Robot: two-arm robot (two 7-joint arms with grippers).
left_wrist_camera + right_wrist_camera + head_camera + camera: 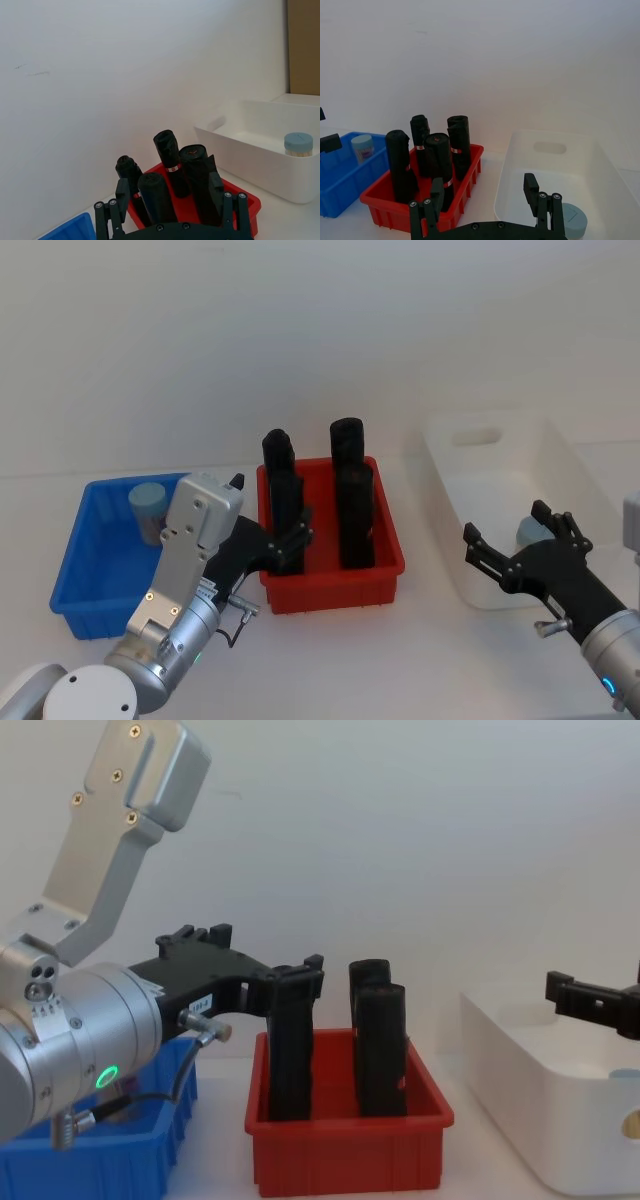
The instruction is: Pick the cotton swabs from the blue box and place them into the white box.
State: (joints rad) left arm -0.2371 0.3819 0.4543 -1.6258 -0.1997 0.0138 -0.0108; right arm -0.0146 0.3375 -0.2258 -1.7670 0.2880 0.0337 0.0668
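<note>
1. One jar of cotton swabs [149, 508] stands upright in the blue box [90, 570], close to its 12 o'clock wall. It is the one not yet moved.
2. The blue box sits at 9 o'clock of the red bin [330, 590], and the white box [450, 495] sits at 3 o'clock of it. Any transfer therefore has to pass over or around the tall black blocks [355, 510].
3. A second jar [572, 220] already rests on the white box floor, toward its 6 o'clock end, so part of the job looks done.
4. The right gripper [505, 522] hovers over that end of the white box, near the second jar. Its jaws are spread wide and hold nothing, which looks like a posture for letting go.
5. The left gripper [293, 543] is also spread wide and empty. It hangs over the red bin's 9 o'clock rim, just beside a black block.
6. The jar in the blue box lies at about 10 o'clock from the left gripper, well apart. This arm is probably the better placed to fetch it.
</note>
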